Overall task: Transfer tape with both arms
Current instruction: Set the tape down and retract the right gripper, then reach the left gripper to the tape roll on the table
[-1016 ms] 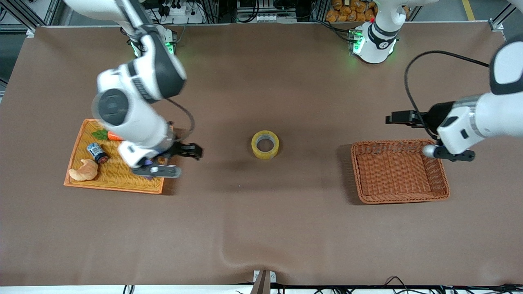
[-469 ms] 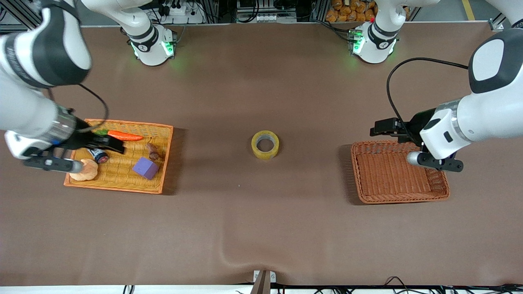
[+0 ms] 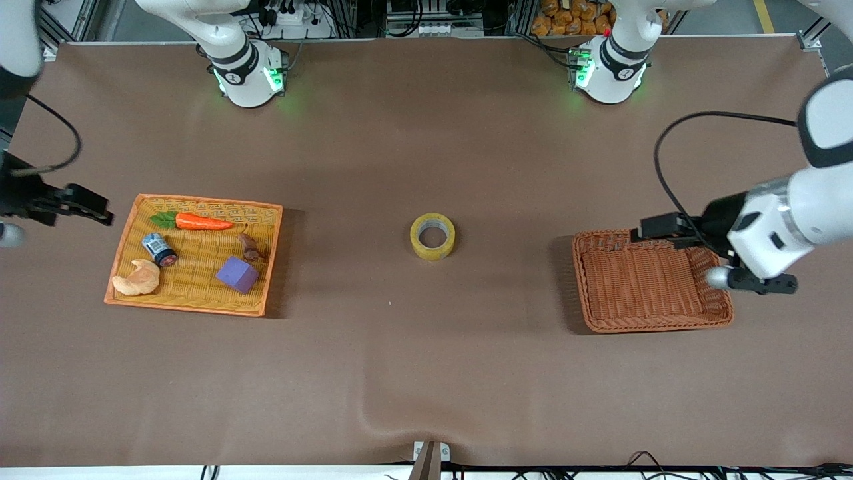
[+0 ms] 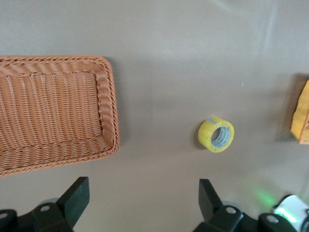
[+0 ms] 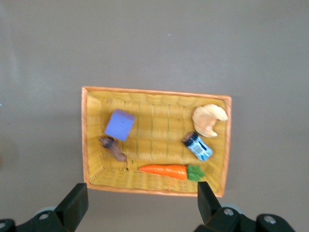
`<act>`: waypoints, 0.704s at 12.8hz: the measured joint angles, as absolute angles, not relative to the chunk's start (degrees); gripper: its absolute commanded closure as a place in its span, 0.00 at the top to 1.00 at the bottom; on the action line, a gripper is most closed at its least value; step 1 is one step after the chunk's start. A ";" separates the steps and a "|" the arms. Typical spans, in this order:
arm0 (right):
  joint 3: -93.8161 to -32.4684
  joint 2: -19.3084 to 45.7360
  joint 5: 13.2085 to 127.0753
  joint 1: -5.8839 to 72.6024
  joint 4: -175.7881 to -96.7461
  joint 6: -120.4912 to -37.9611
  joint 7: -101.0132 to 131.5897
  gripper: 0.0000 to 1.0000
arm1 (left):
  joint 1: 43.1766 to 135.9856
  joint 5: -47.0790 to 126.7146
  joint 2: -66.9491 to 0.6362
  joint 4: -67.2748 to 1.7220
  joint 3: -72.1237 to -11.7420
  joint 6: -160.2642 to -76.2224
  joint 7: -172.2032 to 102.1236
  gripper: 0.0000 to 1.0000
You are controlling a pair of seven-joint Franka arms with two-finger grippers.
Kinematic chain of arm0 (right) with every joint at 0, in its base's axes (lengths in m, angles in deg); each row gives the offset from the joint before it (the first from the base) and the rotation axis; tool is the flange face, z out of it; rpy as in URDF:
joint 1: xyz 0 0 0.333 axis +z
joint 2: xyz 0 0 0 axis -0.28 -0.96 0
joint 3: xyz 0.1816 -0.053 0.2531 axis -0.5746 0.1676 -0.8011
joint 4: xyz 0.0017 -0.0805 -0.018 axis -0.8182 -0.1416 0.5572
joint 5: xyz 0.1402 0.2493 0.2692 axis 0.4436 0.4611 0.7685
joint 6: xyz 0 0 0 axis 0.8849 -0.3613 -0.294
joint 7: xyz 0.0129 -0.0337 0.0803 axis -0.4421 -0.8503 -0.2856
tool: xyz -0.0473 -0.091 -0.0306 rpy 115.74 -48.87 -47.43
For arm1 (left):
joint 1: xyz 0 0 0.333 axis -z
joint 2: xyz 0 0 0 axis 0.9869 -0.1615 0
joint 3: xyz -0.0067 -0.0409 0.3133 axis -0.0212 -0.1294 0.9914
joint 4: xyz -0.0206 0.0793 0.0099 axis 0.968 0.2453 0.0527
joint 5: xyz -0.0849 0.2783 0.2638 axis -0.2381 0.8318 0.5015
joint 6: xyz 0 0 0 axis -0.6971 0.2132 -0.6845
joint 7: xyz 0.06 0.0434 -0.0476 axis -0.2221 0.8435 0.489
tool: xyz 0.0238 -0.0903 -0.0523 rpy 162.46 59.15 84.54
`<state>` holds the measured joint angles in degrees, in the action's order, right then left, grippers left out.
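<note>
Fingers (image 4: 77, 195) of the left gripper (image 4: 140, 198) stand wide apart with nothing between them, as the left wrist view shows; in the front view this gripper (image 3: 650, 231) hangs over the rim of the brown wicker basket (image 3: 650, 323) at the left arm's end of the table (image 3: 426, 373). The right gripper (image 5: 140, 200) is spread just as wide and empty in its own wrist view. In the front view it (image 3: 93, 208) hangs over bare table just outside the yellow tray (image 3: 186, 308), at the right arm's end.

The tape (image 3: 432, 236) lies flat on the table, about midway between tray and basket, well apart from both grippers. The left wrist view shows the tape (image 4: 216, 134) with its grey-white core, plus the empty basket (image 4: 108, 96) and a corner of the tray (image 4: 300, 118), but none of the tray's contents.

The right wrist view looks straight down into the tray (image 5: 154, 92) and does not show the tape at all. It shows a purple cube (image 5: 119, 124), a small brown piece (image 5: 113, 147) beside it, a carrot (image 5: 166, 171), a blue-labelled can (image 5: 198, 146) and a croissant (image 5: 208, 119). The front view shows both arms' bases with green lights, which neither wrist view takes in fully.
</note>
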<state>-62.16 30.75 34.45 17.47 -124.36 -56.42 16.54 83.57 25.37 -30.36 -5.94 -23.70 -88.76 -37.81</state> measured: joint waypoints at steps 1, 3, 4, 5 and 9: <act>-62.17 31.64 34.46 16.62 -124.65 -55.99 16.51 1.00 | 81.45 23.08 -31.75 -5.97 -23.58 -88.77 -37.86 1.00; -62.23 34.05 34.47 16.26 -126.33 -55.60 16.43 1.00 | 77.81 17.97 -34.71 -5.97 -23.55 -88.82 -38.45 1.00; -62.32 35.30 34.47 16.25 -126.85 -54.61 16.23 1.00 | 77.23 17.24 -35.76 -5.96 -23.55 -89.09 -38.47 1.00; -62.36 36.35 34.47 16.20 -127.01 -53.24 15.57 1.00 | 77.26 17.12 -36.41 -5.94 -23.63 -89.32 -38.47 1.00; -62.36 37.41 34.45 15.89 -127.35 -52.37 14.18 1.00 | 82.33 17.04 -38.79 -6.29 -24.91 -89.17 -37.84 1.00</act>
<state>-62.36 37.41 34.45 15.89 -127.35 -52.37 14.18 82.33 17.04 -38.79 -6.29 -24.91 -89.17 -37.84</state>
